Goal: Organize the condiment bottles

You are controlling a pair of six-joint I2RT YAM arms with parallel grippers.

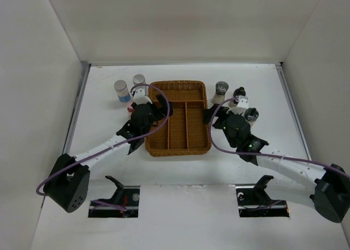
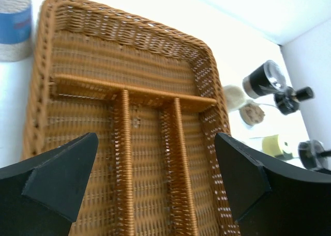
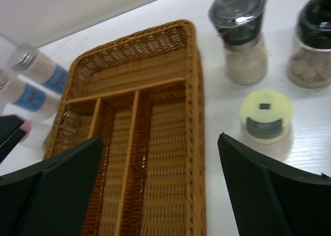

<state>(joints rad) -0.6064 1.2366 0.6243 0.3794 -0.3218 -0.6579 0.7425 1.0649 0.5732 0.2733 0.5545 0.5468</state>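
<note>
Now we see two blue-labelled bottles (image 1: pixel 121 90) toward the table's far-left corner. Our left gripper (image 2: pixel 155 143) is spread wide and empty at the left rim of the wicker tray (image 1: pixel 178 150) at mid-table. Our right gripper (image 3: pixel 159 143) is likewise released by its right rim. More bottles (image 1: pixel 221 89) stand toward the far-right corner.

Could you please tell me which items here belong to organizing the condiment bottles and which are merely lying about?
Job: left blue-labelled jar, right blue-labelled jar, black-banded jar, black-topped jar, yellow-green-capped jar, dark-lidded jar; empty wicker tray, probably their destination.
Lying about: purple cables.
</note>
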